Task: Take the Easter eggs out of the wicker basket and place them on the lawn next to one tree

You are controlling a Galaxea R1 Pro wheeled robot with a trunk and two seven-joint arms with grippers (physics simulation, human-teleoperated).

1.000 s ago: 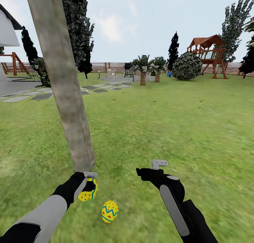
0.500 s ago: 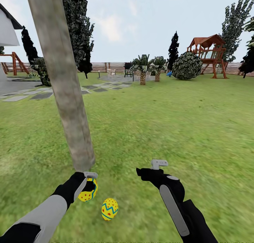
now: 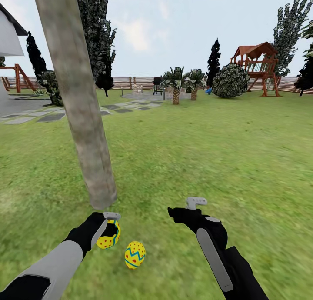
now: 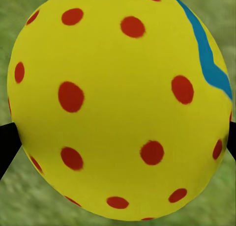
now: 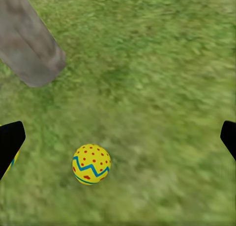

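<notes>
- Two Easter eggs show on or just above the lawn (image 3: 195, 152): one yellow, red-dotted egg in the left gripper (image 3: 108, 235), and one lying free on the grass.
- One held egg (image 3: 107, 240): the left jaws are closed on it from both sides, and in the left wrist view it (image 4: 118, 105) sits between the dark finger tips, with a blue band at one edge.
- One loose egg (image 3: 134, 255) with a blue zigzag band rests on the grass just beside the held egg, between the two arms; the right wrist view shows it (image 5: 91, 164) alone on the grass, near the trunk's foot.
- One right gripper (image 3: 188, 208) hovers above the lawn, apart from both eggs; its jaws are spread wide with nothing between them.
- One tree (image 3: 78, 104), thick, pale and leaning, meets the grass just beyond the left gripper; both eggs are near its base.
- Two short palms (image 3: 176, 87) stand far off, by a grey stepping-stone path (image 3: 52, 116).
- One red playset (image 3: 256, 67) and one slatted fence (image 3: 130, 82) close the far edge of the garden.
</notes>
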